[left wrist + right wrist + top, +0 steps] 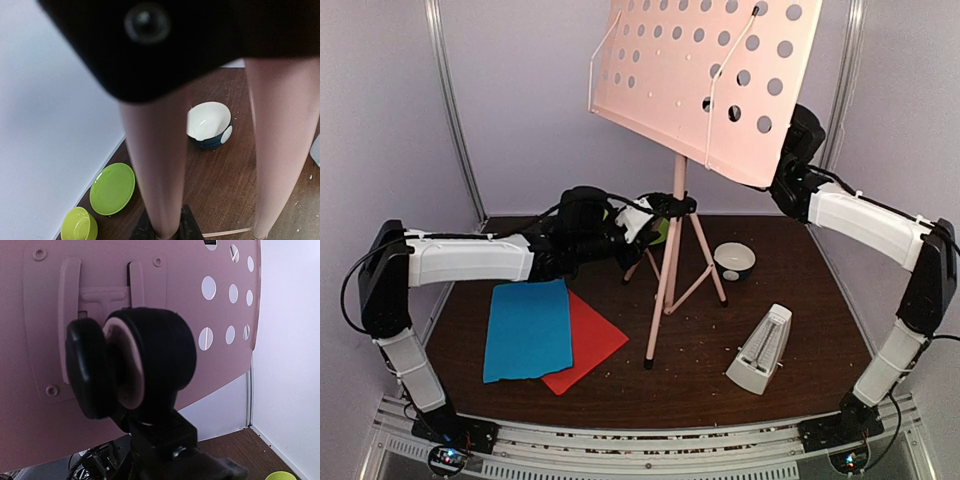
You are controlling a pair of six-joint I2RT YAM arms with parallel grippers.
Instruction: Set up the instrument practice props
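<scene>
The pink stand [672, 240] stood on its tripod in the middle of the table [810, 330], its perforated desk [705, 70] tilted high above. We saw the left gripper [161, 231] closed on one pink tube [152, 165] by the black hub [150, 45]. The right gripper [798, 140] sat behind the desk near a black knob [150, 360]; we could not tell its state. The blue sheet [527, 330] overlapped the red sheet [592, 345] at front left. The cream metronome [760, 350] stood at front right.
</scene>
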